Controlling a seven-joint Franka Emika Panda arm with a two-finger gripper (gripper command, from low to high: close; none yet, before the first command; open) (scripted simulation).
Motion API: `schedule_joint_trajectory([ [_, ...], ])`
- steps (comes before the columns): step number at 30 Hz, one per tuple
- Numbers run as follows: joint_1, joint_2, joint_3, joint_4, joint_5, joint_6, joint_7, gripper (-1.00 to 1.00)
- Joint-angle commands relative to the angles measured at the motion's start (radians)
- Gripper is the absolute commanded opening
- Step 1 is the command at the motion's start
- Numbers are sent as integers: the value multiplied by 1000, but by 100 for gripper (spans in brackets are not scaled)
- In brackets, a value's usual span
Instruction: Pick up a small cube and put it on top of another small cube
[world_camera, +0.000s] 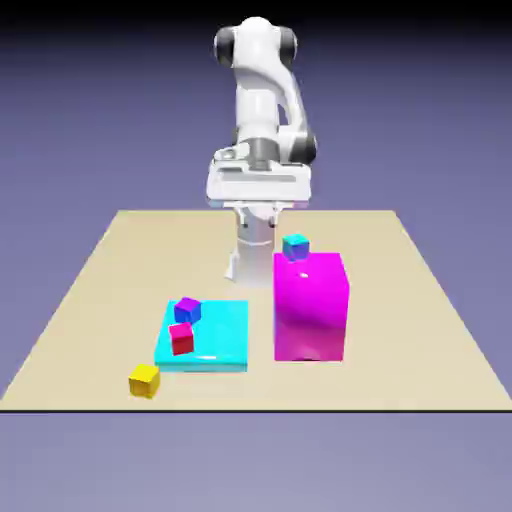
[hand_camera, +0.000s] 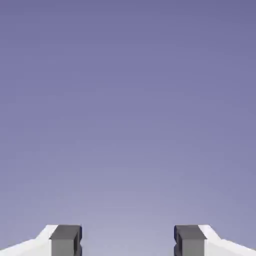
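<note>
Exterior view only: arm (world_camera: 262, 110), table (world_camera: 100, 290), 2 blocks and 4 small cubes.
Hand view only: 2 grey fingertips (hand_camera: 65, 240) at the bottom edge, plain blue-violet backdrop everywhere else; no cube or table in sight.
Gripper (hand_camera: 127, 241): spread wide, nothing between the tips.
Arm pose: upright at the table's far edge, folded, hand (world_camera: 258, 182) held level and high; fingers not made out in the exterior view.
Blue cube (world_camera: 295, 246): on top of the tall magenta block (world_camera: 311, 308), at its far edge; below the hand, toward the exterior view's right.
Purple cube (world_camera: 188, 310): on the flat cyan slab (world_camera: 215, 340), at its far corner on the exterior view's left; well apart from the hand.
Red cube (world_camera: 182, 338): on the same slab, just beside the purple cube, nearer the camera.
Yellow cube (world_camera: 144, 380): on the bare table, near the slab's front corner; farthest from the hand.
Cyan slab and magenta block: side by side, narrow gap between them.
</note>
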Motion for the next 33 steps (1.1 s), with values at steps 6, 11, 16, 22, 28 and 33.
schedule_joint_trajectory([
  [6, 22, 217, -109, 171, 63, -183, -58, 0],
  [11, 40, 399, -200, 314, 116, -335, -107, 0],
  [16, 57, 580, -290, 457, 169, -487, -155, 0],
  [22, 79, 797, -399, 628, 233, -670, -213, 0],
  [28, 101, 1015, -508, 799, 296, -852, -271, 0],
  [33, 119, 1196, -599, 942, 349, -1004, -320, 0],
])
